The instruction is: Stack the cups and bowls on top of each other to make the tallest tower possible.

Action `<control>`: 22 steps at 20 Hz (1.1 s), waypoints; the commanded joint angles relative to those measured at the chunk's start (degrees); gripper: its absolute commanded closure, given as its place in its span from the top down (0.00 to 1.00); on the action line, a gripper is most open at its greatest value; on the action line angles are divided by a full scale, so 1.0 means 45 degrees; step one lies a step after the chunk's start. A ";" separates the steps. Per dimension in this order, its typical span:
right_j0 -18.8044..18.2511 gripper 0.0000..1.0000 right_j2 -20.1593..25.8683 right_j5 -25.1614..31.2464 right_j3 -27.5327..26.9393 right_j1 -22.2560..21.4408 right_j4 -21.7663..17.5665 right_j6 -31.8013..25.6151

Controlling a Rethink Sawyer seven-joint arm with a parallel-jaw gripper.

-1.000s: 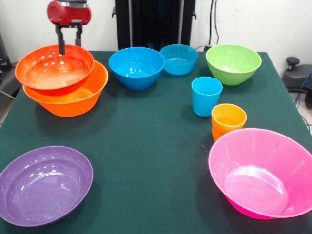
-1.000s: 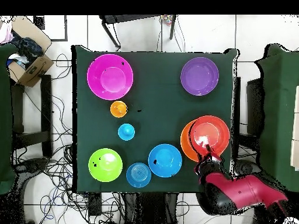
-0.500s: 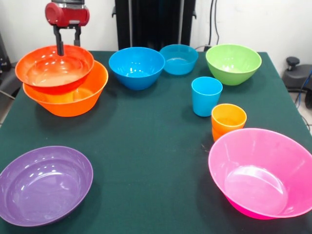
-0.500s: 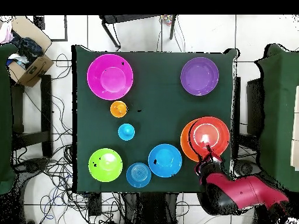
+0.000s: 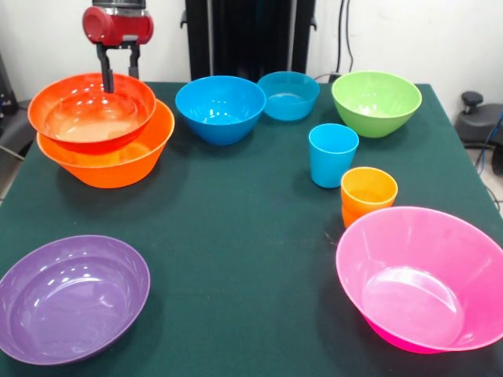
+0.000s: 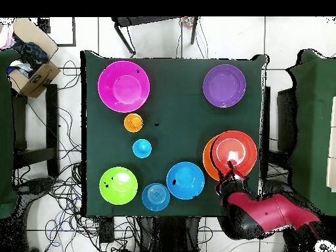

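- Nearest in the front view: purple bowl at one corner and pink bowl at the other, both upright, alone and well apart.
- Just beyond the pink bowl: orange cups, nested, nearly touching its rim; blue cup a little farther back, standing free.
- Farther still: green bowl, a small blue bowl and a larger blue bowl in a row, the two blue ones touching or nearly so.
- At the far corner: the tower, so far only a red-orange bowl seated in the big orange bowl, off-centre and slightly tilted.
- Gripper at the red-orange bowl's far rim, one finger inside and one outside; wide open, not clamped.
- Likely risks: off-centre seating leaving a crooked base for later bowls; lifting away with the rim caught dragging the bowl up or tipping it out.
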 commanded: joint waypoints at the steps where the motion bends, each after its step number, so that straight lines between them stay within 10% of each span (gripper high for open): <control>1: 0.0206 1.00 0.1001 0.1298 0.0715 -0.0367 0.0301 -0.0290; 22: -0.0087 1.00 0.1731 0.2150 0.1475 -0.1202 0.1014 -0.0306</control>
